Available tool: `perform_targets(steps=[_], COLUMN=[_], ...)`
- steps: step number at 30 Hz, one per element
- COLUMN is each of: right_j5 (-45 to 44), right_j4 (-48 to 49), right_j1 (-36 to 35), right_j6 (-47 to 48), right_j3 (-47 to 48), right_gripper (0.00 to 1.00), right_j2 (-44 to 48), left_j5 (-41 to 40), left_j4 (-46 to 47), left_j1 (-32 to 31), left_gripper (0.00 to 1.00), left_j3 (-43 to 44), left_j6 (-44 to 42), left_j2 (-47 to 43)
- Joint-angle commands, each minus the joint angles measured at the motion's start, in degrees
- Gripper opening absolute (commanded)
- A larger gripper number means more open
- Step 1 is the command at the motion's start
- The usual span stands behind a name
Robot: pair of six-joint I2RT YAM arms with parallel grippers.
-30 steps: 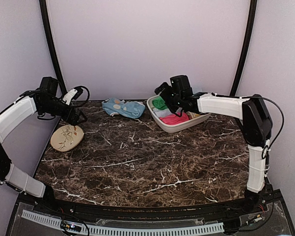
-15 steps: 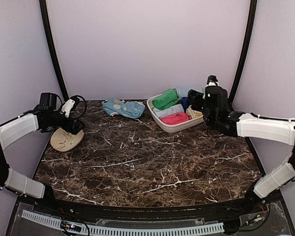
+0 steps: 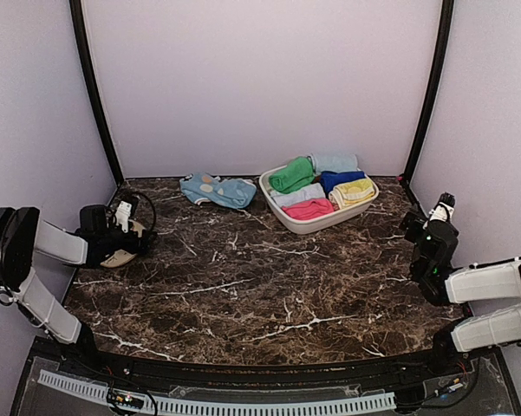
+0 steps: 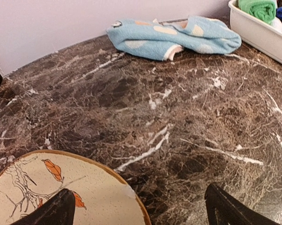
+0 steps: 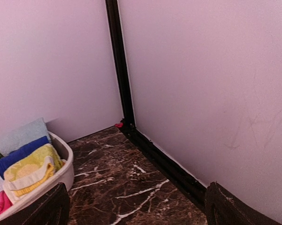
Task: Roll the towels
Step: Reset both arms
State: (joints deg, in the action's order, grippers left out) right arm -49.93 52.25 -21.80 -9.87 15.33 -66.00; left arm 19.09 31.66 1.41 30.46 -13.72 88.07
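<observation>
Six rolled towels point(image 3: 292, 175), one tub point(image 3: 305, 225), one disc point(image 4: 96, 199) (plus one loose towel point(image 3: 217, 190)).

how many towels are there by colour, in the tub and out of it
green towel: 1
pale blue towel: 1
dark blue towel: 1
yellow towel: 1
pink towel: 1
whitish towel: 1
spotted light blue towel, lying outside the tub: 1
total: 7, with 6 in the tub

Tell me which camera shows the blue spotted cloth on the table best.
Left wrist: the blue spotted cloth fills the upper frame, folds and spots clear. Top external shows it whole but small, left of the basin. Right wrist misses it.
</observation>
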Motion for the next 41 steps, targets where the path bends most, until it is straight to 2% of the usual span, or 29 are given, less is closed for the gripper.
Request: perform_targets(steps=[1,3,5,7,9,10,11,13,14,16,17,19,23,36,41], right_j5=[3.2,7.1,6.3,5.3,5.0,3.7,4.9,13.4,15.0,20.1,24.5,29.7,30.6,28.7,33.1], right_j4=[20.0,22.5,21.1,13.0,-0.9,-1.9,4.7,23.5,30.0,36.7,40.5,45.1,31.1,28.2,22.9], right_j1=[5.6,8.4,9.7,10.0,10.0,10.2,11.0,13.1,14.2,16.2,16.7,16.7,17.0,17.7,20.6], right_j6=[1.7,4.0,1.9,1.0,0.2,-0.5,1.4,8.1,8.3,7.2,8.4,11.2,10.4,8.9,6.6], right_j3=[-5.1,-4.4,-3.5,-1.1,1.8,1.2,-1.3,-8.3,-10.3,-11.8,-12.3,-11.8,-7.0,-5.2,-3.1], right_gripper=[1.0,1.0,1.0,1.0,1.0,1.0,1.0,1.0,1.0,1.0,1.0,1.0,1.0,1.0,1.0], right_j2=[-5.1,-8.1,-8.6,-6.6,-4.2,-4.0,-4.6,-8.8,-12.0,-17.5,-20.4,-24.8,-22.1,-22.6,-21.9], left_j5=[1.0,-0.5,-2.1,-5.6,-7.5,-7.1,-6.1,-5.0,-5.3,-6.1,-6.2,-6.5,-6.8,-6.8,-6.8], left_j4=[19.8,23.5,30.4,35.4,47.8,46.4,44.6,45.4,42.0,40.7,42.9,40.6,41.8,42.2,42.2], left_j1=[1.3,1.6,1.7,1.8,1.8,1.7,1.7,1.8,1.8,1.8,1.7,1.7,1.7,1.7,1.7], left_gripper=[0.99,0.99,0.99,0.99,0.99,0.99,0.99,0.99,0.99,0.99,0.99,0.99,0.99,0.99,0.99], left_j3=[-4.9,-7.6,-10.8,-13.8,-17.9,-18.8,-18.4,-17.2,-16.1,-15.9,-16.2,-15.8,-15.9,-16.0,-15.9], left_j6=[4.8,5.8,6.4,7.6,8.7,8.4,7.9,7.8,7.7,8.0,8.1,8.2,8.2,8.2,8.2], left_j2=[0.4,-0.7,-1.1,-0.7,2.5,1.3,0.5,2.2,1.5,1.1,1.9,1.2,1.5,1.8,1.8])
